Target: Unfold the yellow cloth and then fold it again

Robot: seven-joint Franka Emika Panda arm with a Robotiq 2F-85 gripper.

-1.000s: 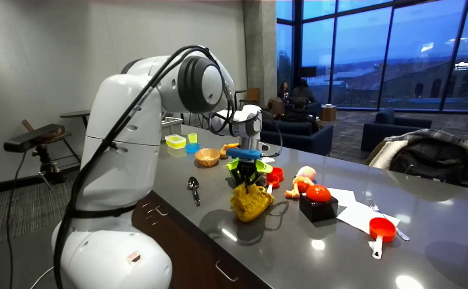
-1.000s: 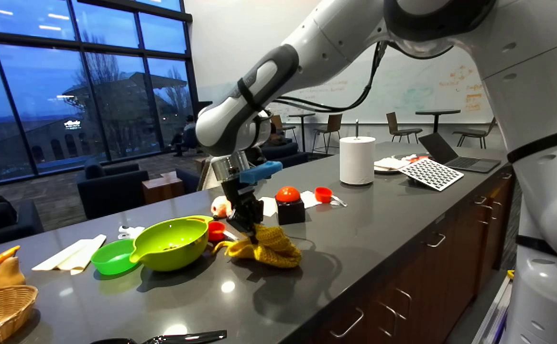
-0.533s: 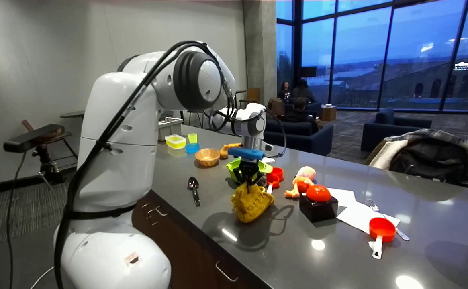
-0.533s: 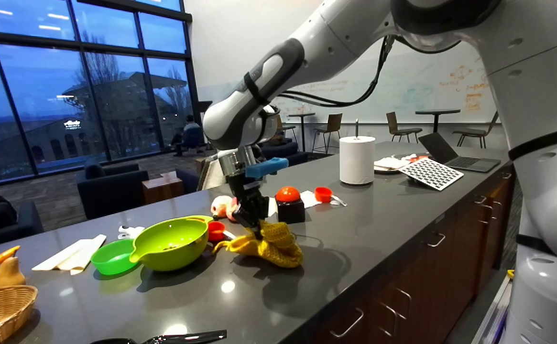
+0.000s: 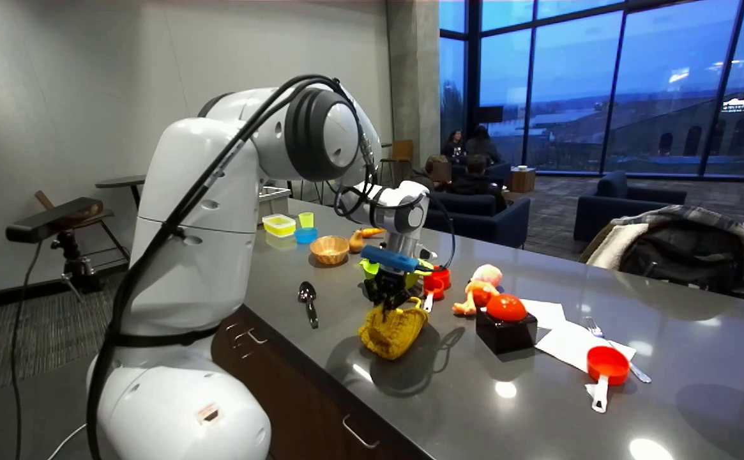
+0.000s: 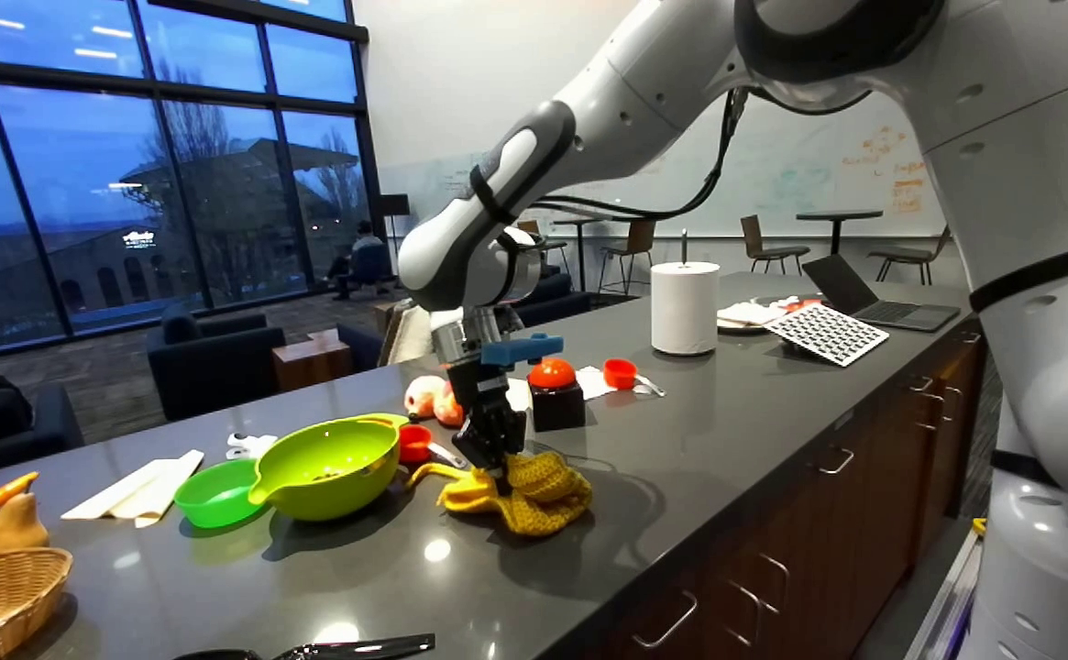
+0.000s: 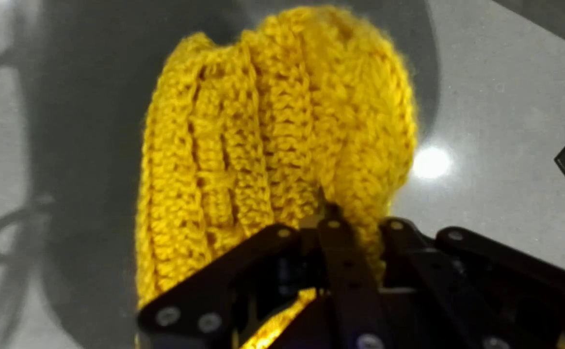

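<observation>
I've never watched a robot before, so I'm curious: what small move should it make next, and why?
Probably a slow sideways pull of the gripper over the counter, to spread the yellow cloth: it is bunched rather than flat, and the closed gripper pinches part of it.

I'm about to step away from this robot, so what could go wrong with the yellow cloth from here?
The claw seems to pinch the yellow cloth at just one spot, so it may bunch up rather than spread. In both exterior views, its narrow end lies close to a red cup; a sideways pull might knock it.
</observation>
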